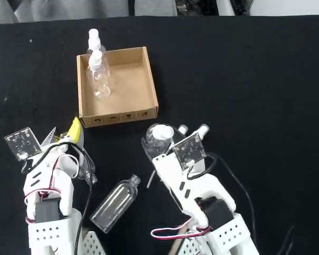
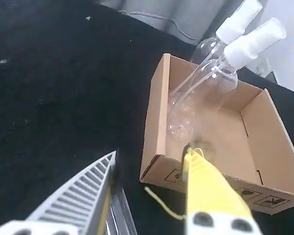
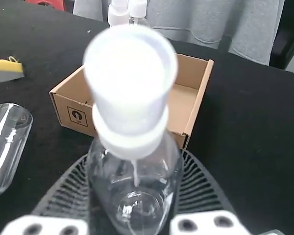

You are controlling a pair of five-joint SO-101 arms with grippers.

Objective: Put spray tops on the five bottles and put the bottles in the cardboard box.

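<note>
The cardboard box stands left of centre on the table. One capped clear bottle stands inside it, and a second capped bottle sits at its far left corner, top poking past the wall. Both bottles appear in the left wrist view. My right gripper is shut on a clear bottle with a white spray top, just in front of the box. An uncapped bottle lies between the arms. My left gripper stands open and empty near the box's front left corner.
Two white spray tops lie just right of the held bottle. A clear bottle shows beside the left arm. The black table stretches bare to the right of the box. Grey cloth hangs behind the far edge.
</note>
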